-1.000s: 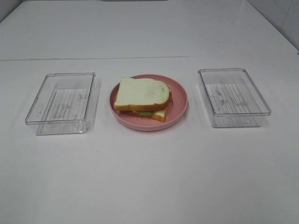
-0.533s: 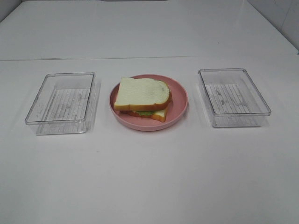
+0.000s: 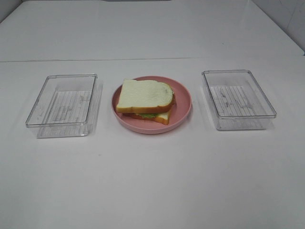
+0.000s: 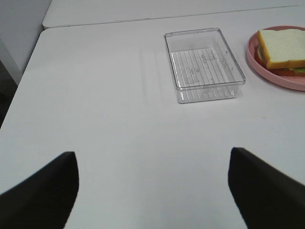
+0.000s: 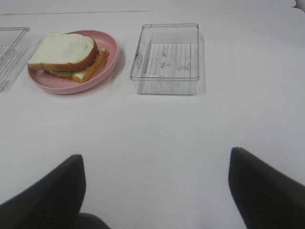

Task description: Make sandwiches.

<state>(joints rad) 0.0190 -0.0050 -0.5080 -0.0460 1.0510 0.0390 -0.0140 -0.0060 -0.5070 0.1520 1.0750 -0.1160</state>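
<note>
End effectors (image 4: 152, 191) (image 5: 155, 191) spread wide, empty, above table (image 3: 152, 181)

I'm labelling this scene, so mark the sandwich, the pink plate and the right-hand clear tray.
sandwich (image 3: 144, 94), exterior high view, top bread slice.
pink plate (image 3: 183, 101), exterior high view, bare right side.
right clear tray (image 3: 238, 100), exterior high view, ribbed floor.

There were one sandwich (image 3: 145, 101) of two bread slices, one plate (image 3: 183, 102), two clear trays, left (image 3: 62, 105) and right (image 3: 238, 98), one table (image 3: 152, 181), and two grippers, left (image 4: 152, 191) and right (image 5: 155, 191).
</note>
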